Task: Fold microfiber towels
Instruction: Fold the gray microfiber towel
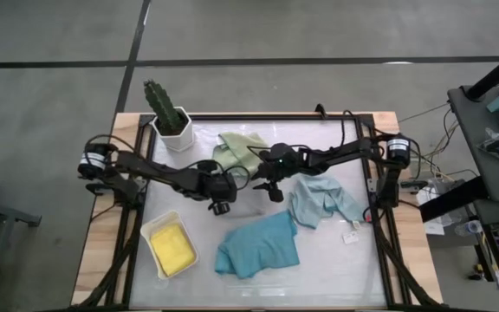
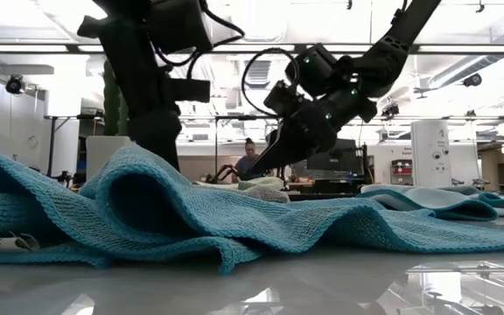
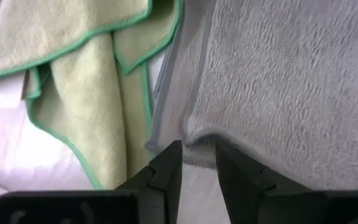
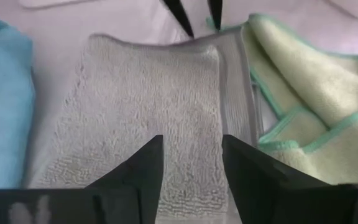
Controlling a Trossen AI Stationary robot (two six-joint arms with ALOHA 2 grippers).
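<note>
A folded grey towel lies at the table's middle between my two grippers. My left gripper is part open at its edge. My right gripper stands open at the towel's opposite end, one finger on each side of the cloth; whether it touches the towel I cannot tell. A sage green towel lies crumpled just beyond the grey one. The pale blue towel and the teal towel lie spread nearer the front. A yellow towel lies folded in the white tray. My left gripper holds its two fingertips apart at the grey towel's hemmed edge, slanting down from the table's left side. The rest of the towel lies spread beyond the fingers, on the table.
A potted cactus stands at the far left corner. A small white tag lies near the right rail. The teal towel fills the low view's foreground. A person sits in the room beyond the table.
</note>
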